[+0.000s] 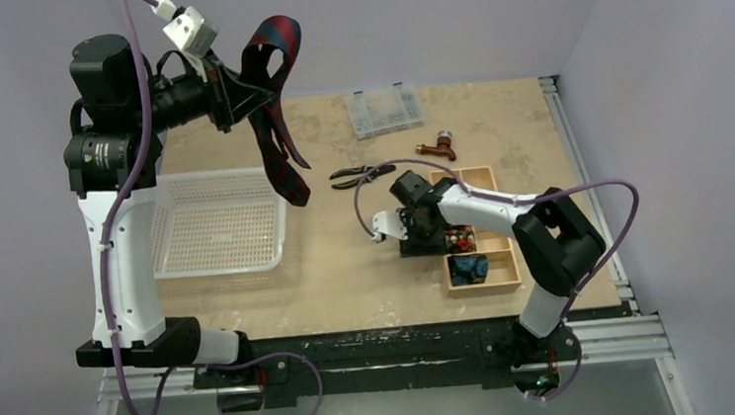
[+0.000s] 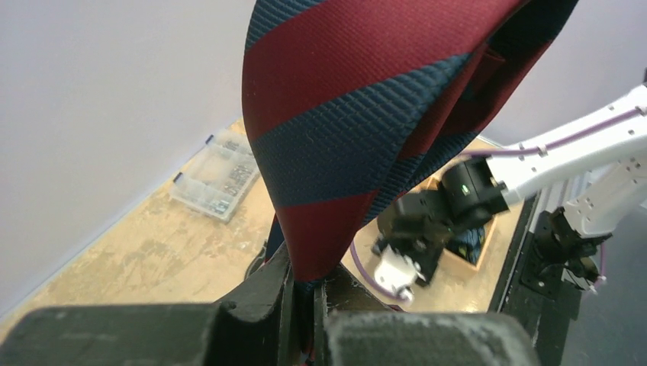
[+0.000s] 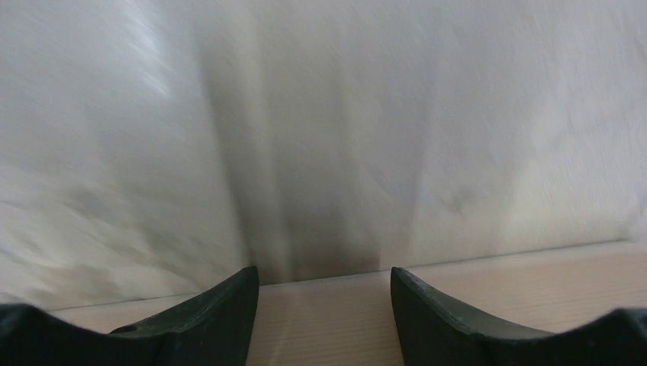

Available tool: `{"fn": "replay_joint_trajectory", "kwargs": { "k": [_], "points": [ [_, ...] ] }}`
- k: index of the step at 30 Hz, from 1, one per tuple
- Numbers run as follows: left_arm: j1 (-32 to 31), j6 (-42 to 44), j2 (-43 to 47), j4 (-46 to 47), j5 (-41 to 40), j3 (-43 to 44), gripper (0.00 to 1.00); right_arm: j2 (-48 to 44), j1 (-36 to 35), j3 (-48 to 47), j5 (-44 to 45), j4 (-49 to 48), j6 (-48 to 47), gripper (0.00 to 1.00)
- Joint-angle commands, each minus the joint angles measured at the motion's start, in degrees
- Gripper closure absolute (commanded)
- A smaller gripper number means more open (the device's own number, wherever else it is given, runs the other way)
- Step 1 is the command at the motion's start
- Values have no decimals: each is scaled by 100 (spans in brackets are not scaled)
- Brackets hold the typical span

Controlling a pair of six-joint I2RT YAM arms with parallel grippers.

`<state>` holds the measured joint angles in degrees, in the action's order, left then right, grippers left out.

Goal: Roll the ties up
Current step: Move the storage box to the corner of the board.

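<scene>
Overhead view of a tan worktop [image 1: 349,268] with two robot arms bolted at its near edge. The left arm [image 1: 130,256] reaches up high. The left pincer [image 1: 270,94] is clamped tight on a tie [image 1: 281,160], navy with broad dark red stripes. The tie is lifted wholly off the worktop. One part loops up above the pincer and the rest hangs down in folds. Its lowest end shows in front of the far right corner of a white mesh basket [image 1: 216,224], which sits on the left side of the worktop.

In the left wrist view the striped tie [image 2: 343,114] fills the upper frame. It narrows down to where the two dark fingers [image 2: 267,293] pinch it, close together with only cloth between them.

The right arm [image 1: 545,243] lies low over the right half of the worktop. The right pincer [image 1: 406,187] is just beside the middle of the left side of a wooden tray [image 1: 498,245]. The right wrist view is blurred, but its two dark fingers [image 3: 221,305] stand moderately apart with nothing between them. Beyond them are the pale worktop and the wooden edge of the tray.

Black-handled pliers [image 1: 361,175] lie just beyond the right pincer. A clear plastic box [image 1: 386,110] sits at the far edge, with a small brown fitting [image 1: 438,146] near it. In the tray, one compartment holds small coloured bits [image 1: 460,238]. The nearest compartment holds a dark blue bundle [image 1: 468,269], too small to identify.
</scene>
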<state>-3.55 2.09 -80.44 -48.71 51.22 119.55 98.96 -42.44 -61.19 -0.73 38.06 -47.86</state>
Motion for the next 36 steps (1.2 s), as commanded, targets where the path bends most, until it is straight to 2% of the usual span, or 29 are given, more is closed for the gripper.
{"fn": "replay_joint_trajectory", "kwargs": {
  "k": [1,5,9,12,16,19,26,30,33,36],
  "points": [
    [-215,57,17,152,170,-289,100,-86,1175,-113,989,132,-1255,38],
    [-429,215,1,178,58,-584,100,147,1716,-1322,725,484,-1068,37],
    [-608,364,-87,87,-33,-611,100,-398,1746,-2104,-120,1644,-721,35],
    [-676,428,-111,34,-110,-604,100,-1054,1739,-1719,-494,2536,-658,39],
    [-729,415,-82,32,-162,-739,100,-2224,1739,-577,-599,3424,-1057,54],
    [-764,369,-7,90,-175,-942,100,-2743,1724,-268,-932,3975,-1216,62],
    [-794,231,88,180,-174,-1241,100,-3490,964,727,-1356,4083,-1181,88],
    [-805,235,154,149,-251,-1254,100,-3303,801,899,-1637,4043,-1258,98],
    [-805,231,223,160,-297,-1313,100,-2571,800,930,-1731,4011,-1050,100],
    [-808,254,300,156,-352,-1337,100,-1657,805,1018,-1329,3728,-754,100]
  ]
}}
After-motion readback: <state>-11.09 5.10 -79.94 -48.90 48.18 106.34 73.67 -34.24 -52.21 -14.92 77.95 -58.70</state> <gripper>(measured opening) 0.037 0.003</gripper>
